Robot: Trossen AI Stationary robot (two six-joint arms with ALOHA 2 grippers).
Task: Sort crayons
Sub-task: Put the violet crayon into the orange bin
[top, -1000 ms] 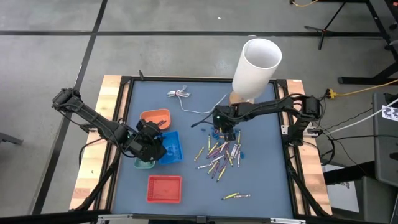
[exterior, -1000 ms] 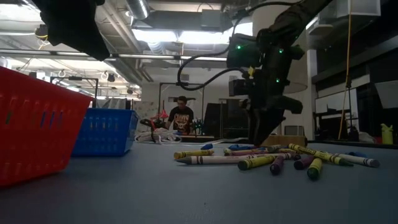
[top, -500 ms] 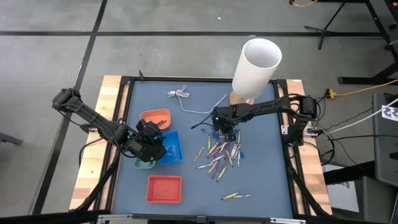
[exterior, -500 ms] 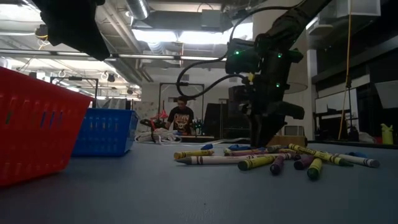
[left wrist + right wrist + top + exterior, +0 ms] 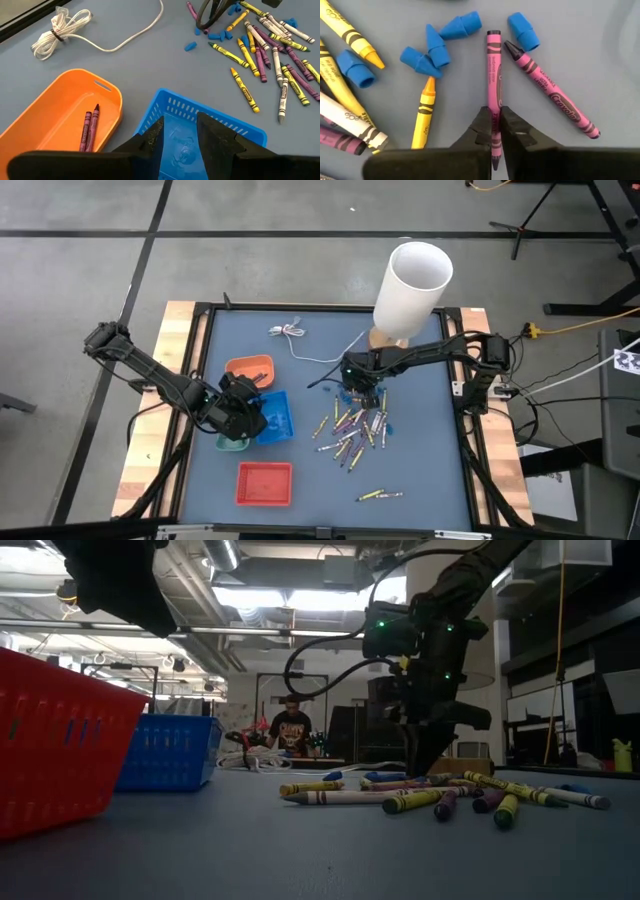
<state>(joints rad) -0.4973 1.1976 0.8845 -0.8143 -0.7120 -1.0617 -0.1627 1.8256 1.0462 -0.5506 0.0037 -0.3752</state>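
Note:
A pile of crayons [image 5: 355, 425], yellow, purple, pink and whitish, lies on the blue table right of centre, and two more crayons [image 5: 380, 495] lie near the front. My right gripper [image 5: 358, 390] stands at the pile's far end, low over the table [image 5: 420, 768], shut on a pink crayon [image 5: 493, 70]. My left gripper [image 5: 245, 415] hangs open and empty over the blue basket [image 5: 200, 130]. The orange tray [image 5: 60, 115] holds two purple crayons [image 5: 90, 127]. My right gripper pinches the pink crayon's shaft [image 5: 493, 102] between its two fingers, somewhat past the middle toward one end. The fingers come from above, pointing down, one on each long side of the crayon. The crayon lies flat among the others on the table.
Small blue bits [image 5: 440, 40] lie around the pink crayon. A tall white cylinder [image 5: 410, 290] stands at the far right. A coiled white cable [image 5: 290, 332] lies at the far edge. A red basket [image 5: 265, 483] and a green tray [image 5: 232, 444] stand at the front left.
My right gripper has come down a little at the pile's far end and closed. The crayons lie as before.

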